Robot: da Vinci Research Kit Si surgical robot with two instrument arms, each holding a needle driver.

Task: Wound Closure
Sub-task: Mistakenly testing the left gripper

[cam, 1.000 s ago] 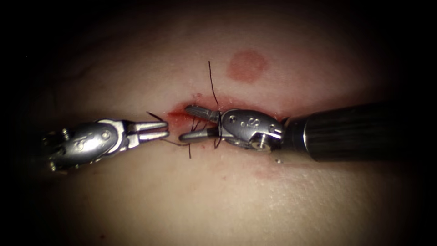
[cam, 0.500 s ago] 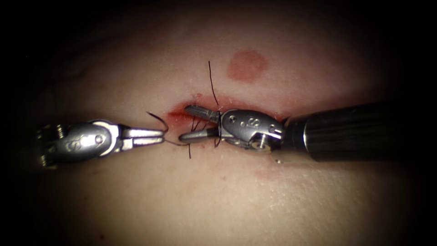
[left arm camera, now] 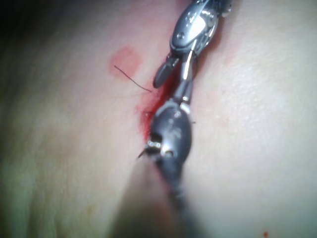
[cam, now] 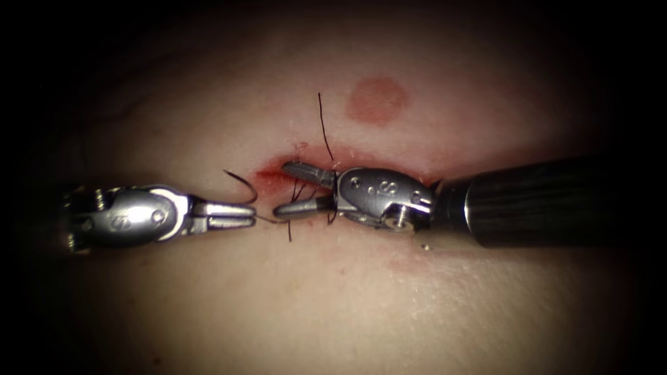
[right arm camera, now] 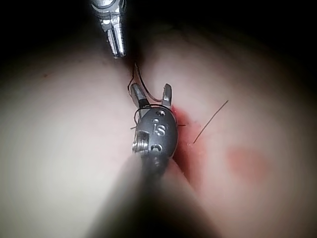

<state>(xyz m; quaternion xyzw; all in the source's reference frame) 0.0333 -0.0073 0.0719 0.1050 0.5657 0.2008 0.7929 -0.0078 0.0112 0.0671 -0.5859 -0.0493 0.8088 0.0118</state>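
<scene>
The tissue (cam: 333, 298) bears a short cut (cam: 313, 158) wet with red fluid (cam: 272, 178). My right tool (cam: 280, 187) lies over the cut with its jaws open. Dark thread (cam: 292, 189) crosses between them, and they hold nothing. One free thread end (cam: 323, 125) stands up behind the cut. My left tool (cam: 253, 215) lies at the cut's left end, jaws shut on nothing, clear of a loose thread strand (cam: 274, 220) that leads right towards the stitch. A thread curl (cam: 243, 182) arcs just above its tips. The right wrist view has the open right tool (right arm camera: 151, 94) and the left tool (right arm camera: 119, 52) beyond it.
A round red mark (cam: 376, 100) lies on the tissue behind and to the right of the cut, also seen as a red mark (right arm camera: 246, 163) beside the free thread end (right arm camera: 210, 121). The right tool's dark shaft (cam: 542, 201) lies across the tissue's right side.
The left tool's jaws have gone from open to shut and dropped slightly, clear of the thread strand left of the cut. The right tool has held still with its jaws open.
</scene>
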